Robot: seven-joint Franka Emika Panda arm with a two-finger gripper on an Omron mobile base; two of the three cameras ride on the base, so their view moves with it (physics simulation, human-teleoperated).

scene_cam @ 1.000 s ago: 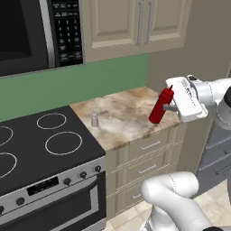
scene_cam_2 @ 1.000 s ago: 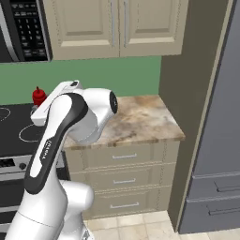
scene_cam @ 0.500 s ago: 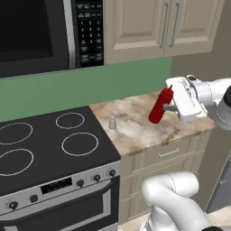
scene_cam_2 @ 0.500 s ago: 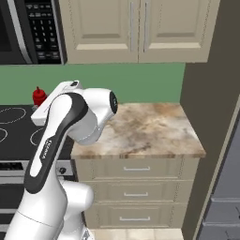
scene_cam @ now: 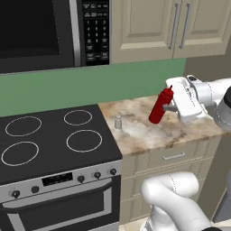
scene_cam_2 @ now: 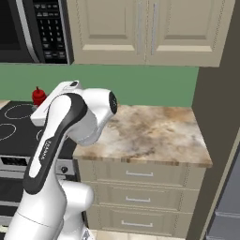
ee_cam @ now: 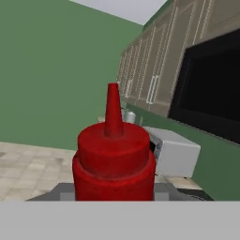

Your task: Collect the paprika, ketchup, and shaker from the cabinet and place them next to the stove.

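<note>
So the white two-finger gripper (scene_cam: pixel 168 108) is clamped on the slim bright red ketchup squeeze bottle (scene_cam: pixel 160 106), holding it tilted in the air over the marbled beige countertop (scene_cam: pixel 180 131). A tiny pale grey shaker (scene_cam: pixel 118 122) stands on that counter, just beside the black glass stove (scene_cam: pixel 49 140) with white ring burners.

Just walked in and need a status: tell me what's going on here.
The robot arm's gripper is shut on the ketchup, holding the red bottle tilted in the air above the marble counter to the right of the stove. The shaker stands on that counter, close to the stove's edge. The ketchup has not been set down yet.
</note>
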